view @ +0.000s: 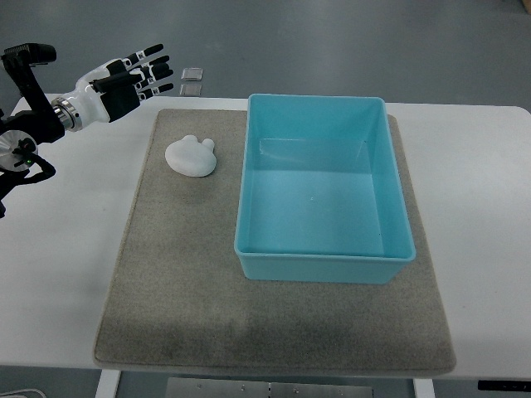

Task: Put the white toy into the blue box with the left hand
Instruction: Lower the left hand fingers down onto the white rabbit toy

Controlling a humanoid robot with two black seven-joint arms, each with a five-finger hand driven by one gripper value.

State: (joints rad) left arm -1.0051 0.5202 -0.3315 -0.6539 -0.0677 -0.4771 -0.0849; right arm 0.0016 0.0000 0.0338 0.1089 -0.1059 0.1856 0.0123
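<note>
The left hand [124, 80] has a white back, a black palm and black-and-silver jointed fingers [153, 70]; behind it come a silver wrist ring and black arm.

The box [323, 192] looks like smooth plastic with a slight sheen — light glints on its floor. The toy [192, 156] is smooth and matt white. The mat [174, 282] is a rough, felt-like grey cloth. The table [58, 274] is smooth, matt white — the left hand [124, 81] glossy black-and-white plastic.
</note>
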